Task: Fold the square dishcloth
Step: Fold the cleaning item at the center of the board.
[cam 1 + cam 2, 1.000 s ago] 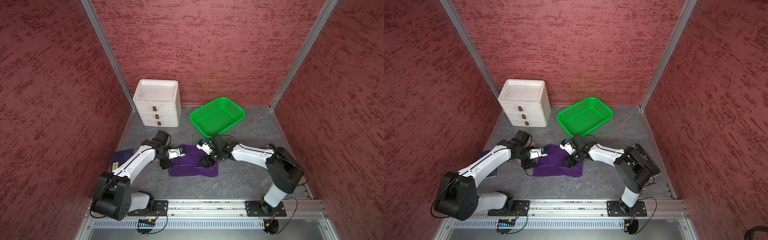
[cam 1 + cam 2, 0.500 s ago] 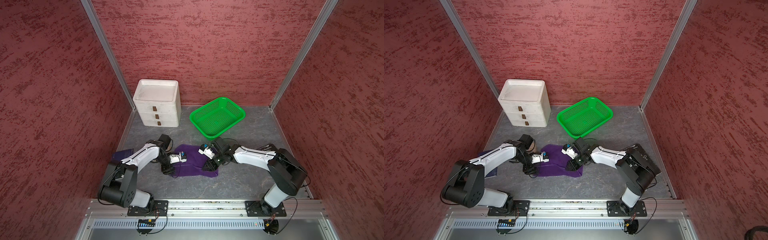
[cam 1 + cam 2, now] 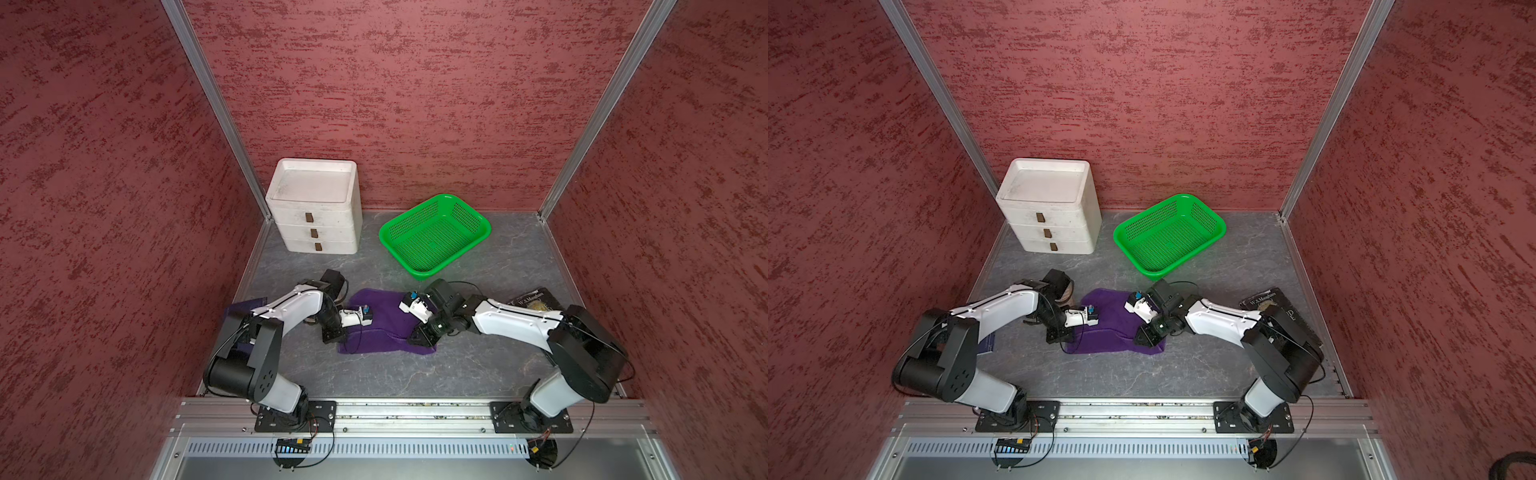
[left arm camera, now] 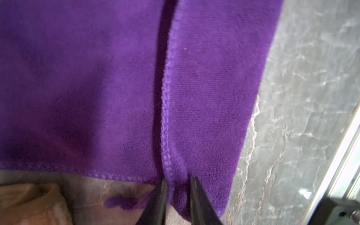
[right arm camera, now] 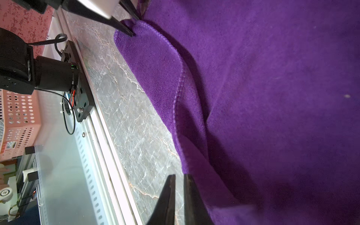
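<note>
Dishcloth (image 3: 386,328) hem pinched in our left gripper (image 4: 178,181); edge at our right gripper (image 5: 179,176), grip we cannot tell

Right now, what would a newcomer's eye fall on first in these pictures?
The purple fabric dishcloth lies centrally, its near edge folded over, with the left tool and right tool at its near corners. Behind it, a bright green perforated plastic basket stands beside a white three-drawer plastic box.

We find free table (image 3: 395,374) along the front edge; drawer unit (image 3: 314,216) and green basket (image 3: 432,241) block the back, a book (image 3: 536,301) the right edge.
</note>
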`<state>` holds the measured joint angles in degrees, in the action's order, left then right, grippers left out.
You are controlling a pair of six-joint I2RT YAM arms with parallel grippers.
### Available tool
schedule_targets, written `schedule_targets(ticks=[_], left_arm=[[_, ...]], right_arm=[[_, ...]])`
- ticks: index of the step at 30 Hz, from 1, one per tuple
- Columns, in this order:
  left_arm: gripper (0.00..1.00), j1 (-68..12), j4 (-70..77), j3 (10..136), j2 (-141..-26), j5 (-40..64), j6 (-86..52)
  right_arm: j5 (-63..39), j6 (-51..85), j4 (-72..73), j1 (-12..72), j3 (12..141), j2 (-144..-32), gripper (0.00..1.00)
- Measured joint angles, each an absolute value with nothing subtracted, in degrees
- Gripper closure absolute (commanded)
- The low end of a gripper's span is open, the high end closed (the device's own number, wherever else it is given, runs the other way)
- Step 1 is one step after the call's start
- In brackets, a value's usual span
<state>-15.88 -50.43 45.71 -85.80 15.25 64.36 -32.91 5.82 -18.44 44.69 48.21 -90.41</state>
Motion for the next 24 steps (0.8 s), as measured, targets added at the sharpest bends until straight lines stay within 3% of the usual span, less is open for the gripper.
schedule_targets(ticks=[2, 10, 18, 24], left_arm=[[0.85, -16.1, -51.3, 45.7, -84.3, 15.5, 64.8], [0.9, -16.1, -51.8, 44.4, -81.5, 15.8, 65.6], [0.94, -16.1, -51.7, 43.4, -79.2, 15.2, 66.4], [0.95, -16.2, -51.7, 42.9, -75.6, 15.0, 66.7]], right_arm=[[-32.0, 6.4, -18.5, 44.9, 47.8, -89.6, 0.71], [-25.4, 7.4, -18.5, 45.7, 46.7, -89.5, 0.48], [-21.7, 4.9, -17.3, 45.7, 47.1, -87.8, 0.39], [-24.5, 0.3, -17.5, 45.6, 53.5, -95.4, 0.39]])
